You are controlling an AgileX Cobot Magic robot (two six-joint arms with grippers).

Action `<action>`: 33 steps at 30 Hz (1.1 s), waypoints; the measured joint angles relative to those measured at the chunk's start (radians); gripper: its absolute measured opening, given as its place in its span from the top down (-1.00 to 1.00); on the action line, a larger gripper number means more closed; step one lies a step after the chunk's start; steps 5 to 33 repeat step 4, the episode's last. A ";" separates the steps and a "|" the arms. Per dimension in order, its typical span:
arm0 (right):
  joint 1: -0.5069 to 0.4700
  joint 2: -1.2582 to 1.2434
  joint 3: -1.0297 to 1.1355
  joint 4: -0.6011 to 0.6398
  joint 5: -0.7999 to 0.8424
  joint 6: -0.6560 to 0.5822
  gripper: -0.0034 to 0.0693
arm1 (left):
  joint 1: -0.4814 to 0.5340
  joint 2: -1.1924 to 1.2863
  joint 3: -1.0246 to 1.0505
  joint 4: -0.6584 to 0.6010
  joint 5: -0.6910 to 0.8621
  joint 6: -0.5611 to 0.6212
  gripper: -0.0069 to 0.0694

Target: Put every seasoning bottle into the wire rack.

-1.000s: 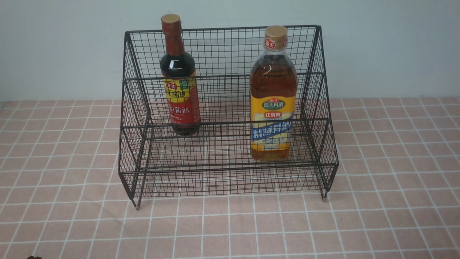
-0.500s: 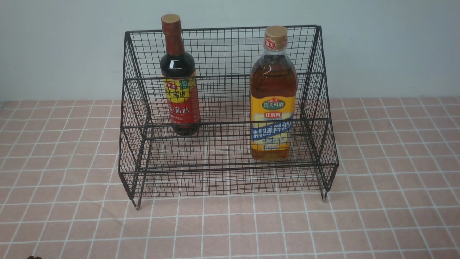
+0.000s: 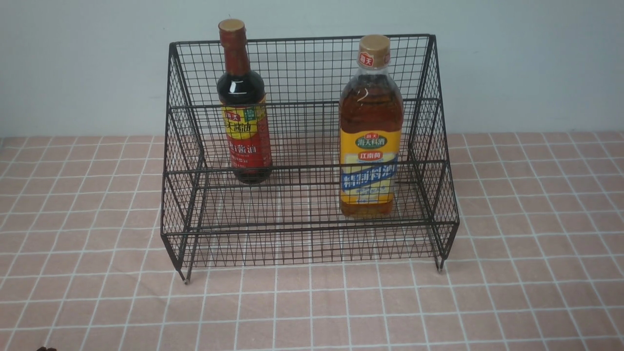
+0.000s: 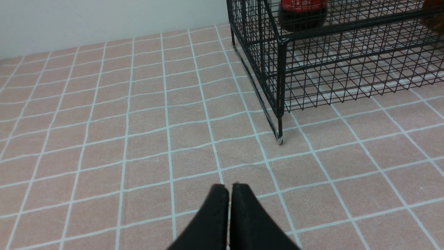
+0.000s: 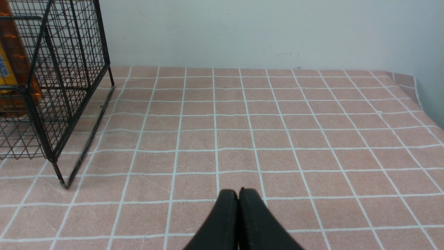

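Tablecloth (image 3: 526, 234), pink with pale grid lines, spreads across the near part of the scene, and behind it, at the far side, rises a plain pale wall (image 3: 526, 63). On the cloth, close to the middle, stands the black wire rack (image 3: 307, 227), its long axis running left to right, its tall back toward the wall and its low front on the near side.

Both bottles are inside it. The wider amber bottle (image 3: 370, 112) stands toward the right end, nearer the front, yellow-blue label facing the near side. The slim dark soy-sauce bottle (image 3: 241, 92) stands toward the left end, farther back, its red neck reaching up past the rack's rear top bar. Both are more or less upright, long axes vertical, and well apart from each other.

The left gripper (image 4: 229, 189) is the nearer one to the soy-sauce bottle, off the rack's near left side; the right gripper (image 5: 238, 192) is nearer the amber bottle, off the right side. The fingers of each are drawn together with nothing between them, and neither pair touches rack or bottle. The task looks complete, so the coming move likely turns on that separation: both arms can simply stay clear, since reaching back in would risk knocking a bottle or the mesh.
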 joint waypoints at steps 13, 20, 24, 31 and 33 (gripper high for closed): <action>0.000 0.000 0.000 0.000 0.000 0.000 0.93 | 0.000 0.000 0.000 0.000 0.000 0.000 0.84; 0.000 0.000 0.000 0.000 0.000 0.000 0.93 | 0.000 0.000 0.000 0.000 0.000 0.000 0.84; 0.000 0.000 0.000 0.000 0.000 0.000 0.93 | 0.000 0.000 0.000 0.000 0.000 0.000 0.84; 0.000 0.000 0.000 0.000 0.000 0.000 0.93 | 0.000 0.000 0.000 0.000 0.000 0.000 0.84; 0.000 0.000 0.000 0.000 0.000 0.000 0.93 | 0.000 0.000 0.000 0.000 0.000 0.000 0.84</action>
